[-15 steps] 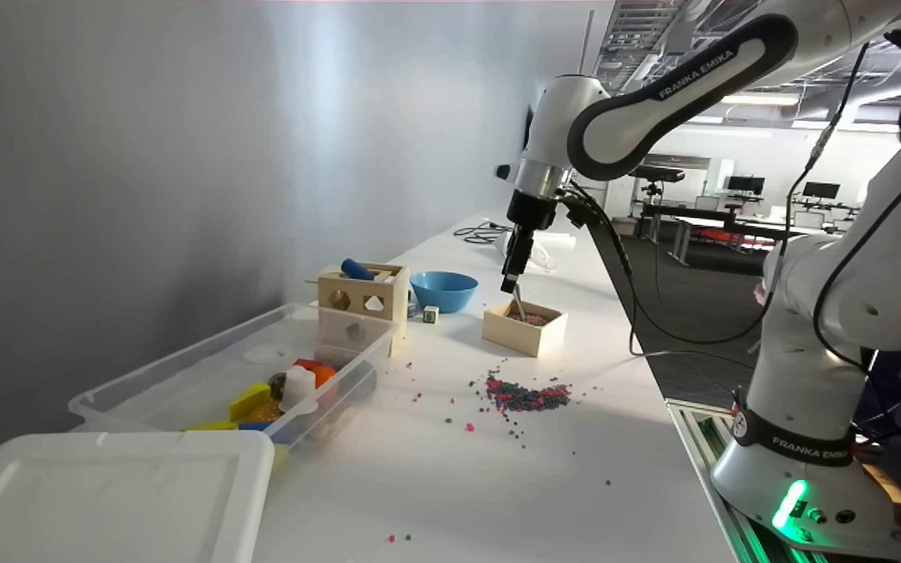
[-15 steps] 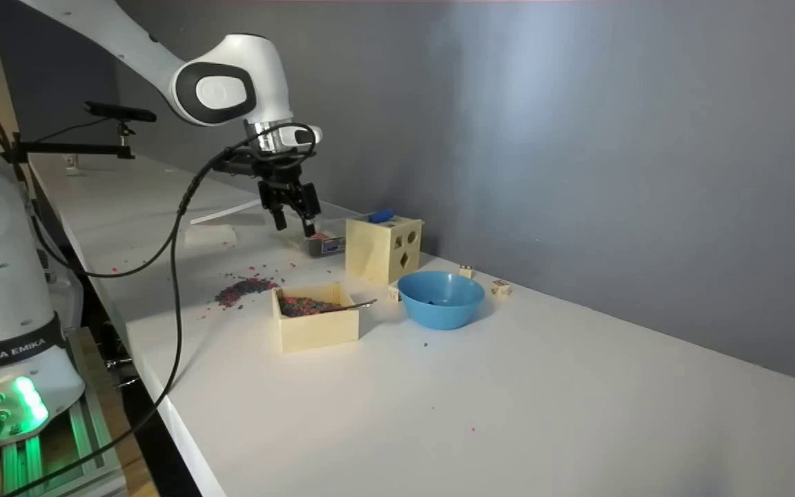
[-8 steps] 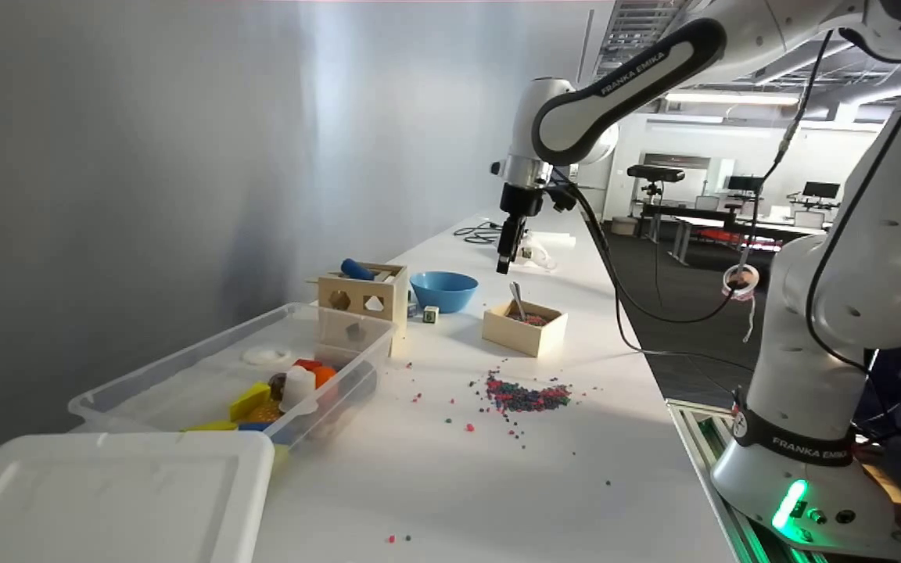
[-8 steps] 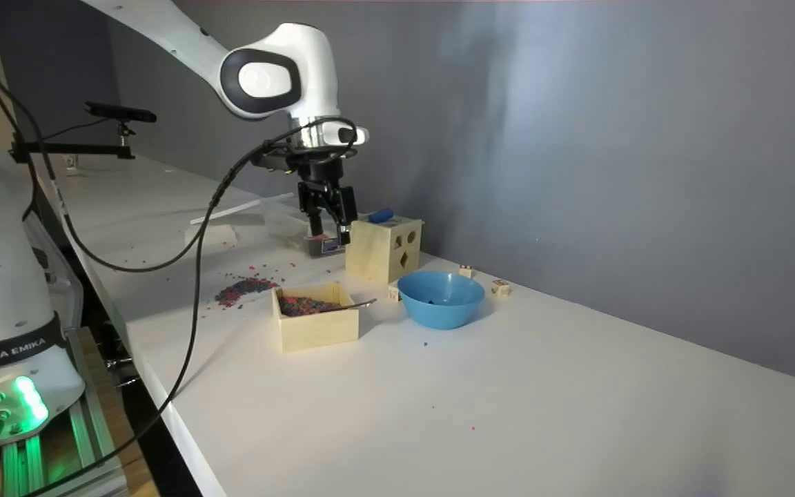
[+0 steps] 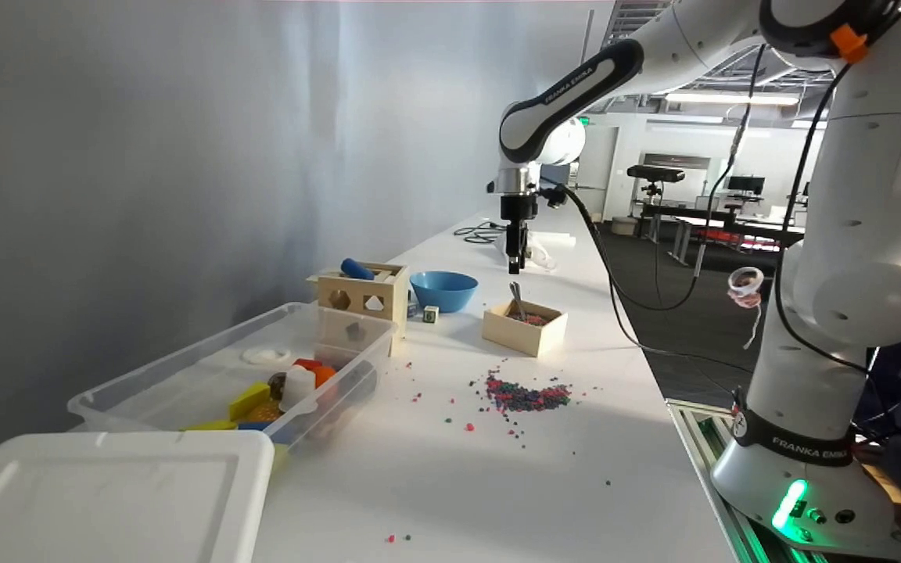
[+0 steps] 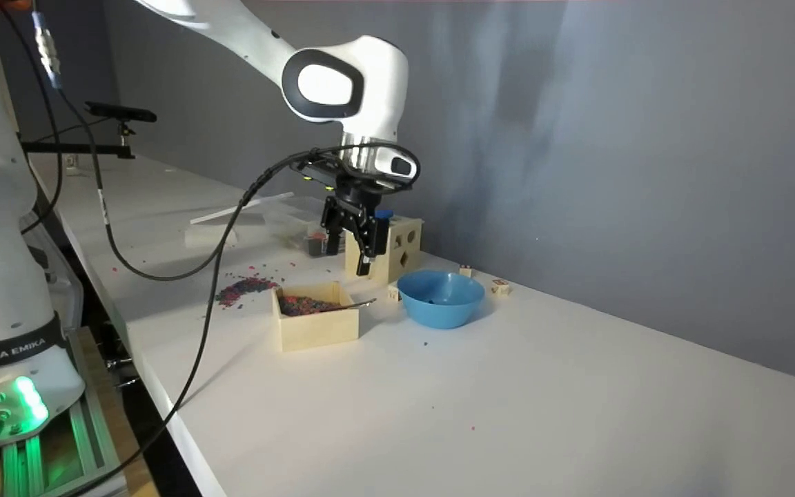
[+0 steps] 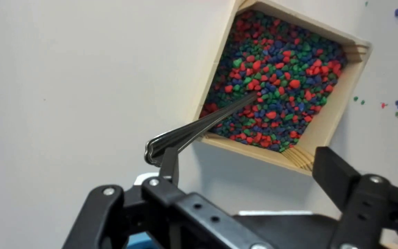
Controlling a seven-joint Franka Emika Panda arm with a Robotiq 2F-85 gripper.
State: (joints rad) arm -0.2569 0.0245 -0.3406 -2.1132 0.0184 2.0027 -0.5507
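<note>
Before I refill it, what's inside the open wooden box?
The box holds red, green and blue pebbles with a metal utensil stuck in; pebbles hide its tip and the bottom.

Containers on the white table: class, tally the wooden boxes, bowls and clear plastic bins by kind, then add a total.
Gravel-filled wooden box and wooden shape-sorter box: 2 boxes
Blue bowl: 1
Clear plastic bin: 1
Total: 4
</note>
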